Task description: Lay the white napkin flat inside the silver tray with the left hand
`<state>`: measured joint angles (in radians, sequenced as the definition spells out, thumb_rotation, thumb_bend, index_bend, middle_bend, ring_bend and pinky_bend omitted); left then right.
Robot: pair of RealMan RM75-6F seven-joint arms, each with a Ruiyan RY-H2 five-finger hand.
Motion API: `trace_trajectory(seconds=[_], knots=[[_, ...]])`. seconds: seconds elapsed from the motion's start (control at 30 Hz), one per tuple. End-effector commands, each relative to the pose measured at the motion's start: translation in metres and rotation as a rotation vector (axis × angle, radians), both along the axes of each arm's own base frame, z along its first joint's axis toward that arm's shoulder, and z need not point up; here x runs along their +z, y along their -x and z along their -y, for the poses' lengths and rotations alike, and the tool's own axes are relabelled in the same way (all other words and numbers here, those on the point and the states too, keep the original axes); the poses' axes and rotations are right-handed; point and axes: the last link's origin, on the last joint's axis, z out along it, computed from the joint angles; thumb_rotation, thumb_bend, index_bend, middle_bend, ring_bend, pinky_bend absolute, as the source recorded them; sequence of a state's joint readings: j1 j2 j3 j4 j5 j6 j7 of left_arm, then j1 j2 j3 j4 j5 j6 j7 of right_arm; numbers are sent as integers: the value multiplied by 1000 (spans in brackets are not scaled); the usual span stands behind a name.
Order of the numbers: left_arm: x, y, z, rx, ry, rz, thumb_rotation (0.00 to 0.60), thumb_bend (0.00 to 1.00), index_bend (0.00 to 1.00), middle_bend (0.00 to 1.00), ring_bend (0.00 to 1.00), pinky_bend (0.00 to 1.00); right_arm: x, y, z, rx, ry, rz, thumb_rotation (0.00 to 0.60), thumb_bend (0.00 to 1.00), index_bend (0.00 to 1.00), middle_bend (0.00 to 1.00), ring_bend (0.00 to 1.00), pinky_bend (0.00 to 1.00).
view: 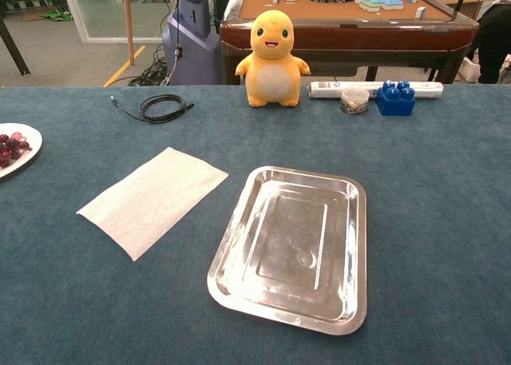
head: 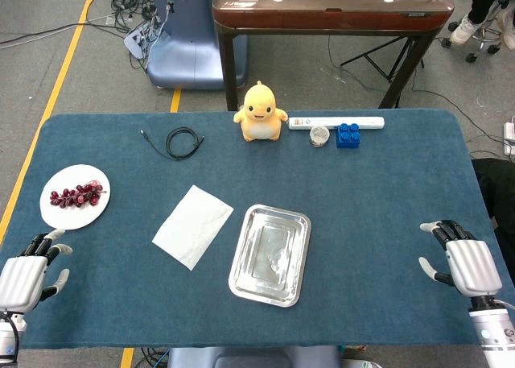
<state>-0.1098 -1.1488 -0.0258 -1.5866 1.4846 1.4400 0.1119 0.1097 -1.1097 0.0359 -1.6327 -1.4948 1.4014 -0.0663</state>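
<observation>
Blue felt tabletop (head: 386, 223), napkin not yet touched.

Resting at the near left corner, the left hand (head: 28, 273) lies with fingers loosely spread and holds nothing; the right hand (head: 463, 259) sits likewise empty at the near right edge. Flat on the cloth, the white rectangular paper napkin (head: 194, 225) lies just beside the empty silver metal tray (head: 241, 281), not overlapping it. Judging by this, the reach has yet to begin: next comes pinching a napkin edge.

White napkin (view: 153, 199) lies flat beside silver tray (view: 351, 245).
</observation>
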Motion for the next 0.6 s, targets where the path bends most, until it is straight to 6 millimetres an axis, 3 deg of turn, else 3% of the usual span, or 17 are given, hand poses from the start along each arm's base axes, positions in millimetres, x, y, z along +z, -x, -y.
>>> trace_trajectory(seconds=[0.03,0.47,0.6], knots=[[0,0,1,-1,0,1,600,359,397,177,142,390,-2,-1,0,4,-5,0,600,284,288,309,196,381],[-2,-8,7,-42,20,27,600,359,396,256,155,390,-8,-8,-4,29,-30,4,600,284,293,311,196,382],[-10,-13,6,-63,57,33,600,288,395,274,151,366,-8,-8,-7,28,-31,5,600,284,299,312,196,382]])
